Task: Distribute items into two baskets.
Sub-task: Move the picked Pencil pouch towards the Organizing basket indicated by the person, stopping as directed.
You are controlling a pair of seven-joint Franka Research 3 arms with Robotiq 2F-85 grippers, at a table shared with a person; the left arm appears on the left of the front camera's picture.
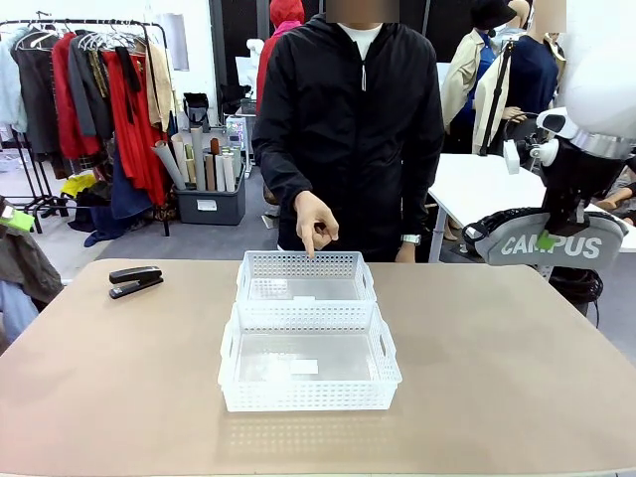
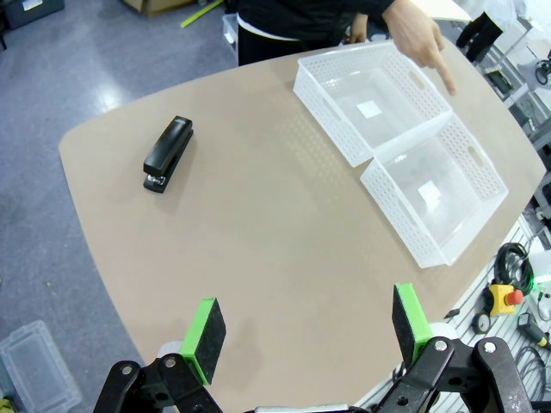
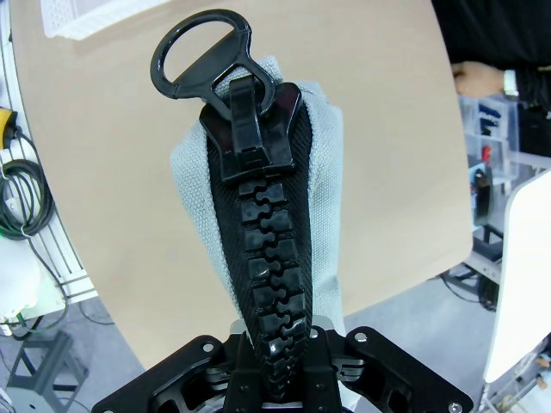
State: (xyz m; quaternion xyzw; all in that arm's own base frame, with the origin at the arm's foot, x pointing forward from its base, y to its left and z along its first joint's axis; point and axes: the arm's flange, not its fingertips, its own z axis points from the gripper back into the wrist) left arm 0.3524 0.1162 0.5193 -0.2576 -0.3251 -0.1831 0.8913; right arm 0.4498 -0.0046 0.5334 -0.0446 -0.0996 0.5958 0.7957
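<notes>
Stapler (image 1: 135,280) lies outside both baskets (image 1: 306,264) (image 1: 308,396); R end effector (image 1: 546,239) clamps pouch (image 1: 588,247), L end effector (image 2: 308,325) apart.

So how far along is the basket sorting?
Nothing is placed yet: the far basket and near basket are both empty. In hand: the right gripper holds the pouch up at the table's right side, while the person's hand points at the far basket. To do: the stapler lies on the table, left gripper open.
</notes>
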